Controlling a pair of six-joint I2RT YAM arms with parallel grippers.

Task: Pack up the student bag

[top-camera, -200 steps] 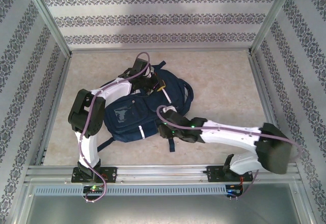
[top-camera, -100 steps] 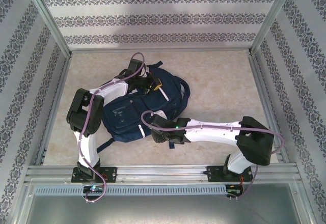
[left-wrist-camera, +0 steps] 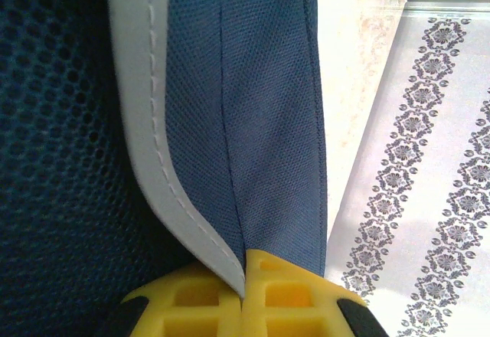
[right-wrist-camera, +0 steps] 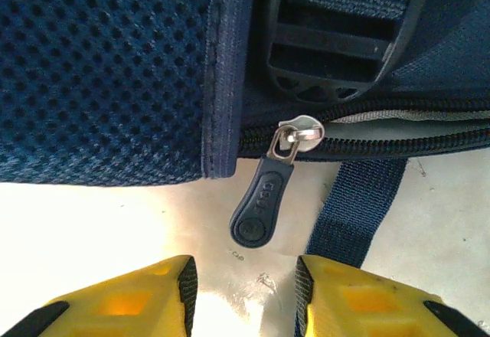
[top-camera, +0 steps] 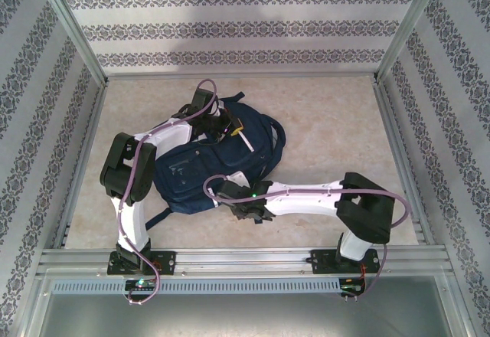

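The student bag (top-camera: pixel 184 170), navy with a white stripe, lies left of centre on the table. My left gripper (top-camera: pixel 222 126) at its far top is shut on a fold of its fabric: the yellow fingers (left-wrist-camera: pixel 245 295) pinch a grey-white trimmed edge and navy cloth (left-wrist-camera: pixel 268 122). My right gripper (top-camera: pixel 233 193) is at the bag's near edge. It stands open (right-wrist-camera: pixel 245 283) just short of a dark zipper pull (right-wrist-camera: pixel 262 203), which hangs off the zipper between mesh fabric (right-wrist-camera: pixel 99 69) and a webbing strap (right-wrist-camera: pixel 352 207). Nothing lies between its fingers.
A black buckle (right-wrist-camera: pixel 344 38) sits above the zipper. Beige tabletop (top-camera: pixel 337 138) stretches right of the bag. Patterned walls (top-camera: pixel 245 27) enclose three sides, with metal posts at the corners and a rail (top-camera: pixel 245 259) along the near edge.
My right arm has swung left along the bag's near edge and its jaws have narrowed a little. The left gripper and the bag top shifted slightly left, then stayed still.
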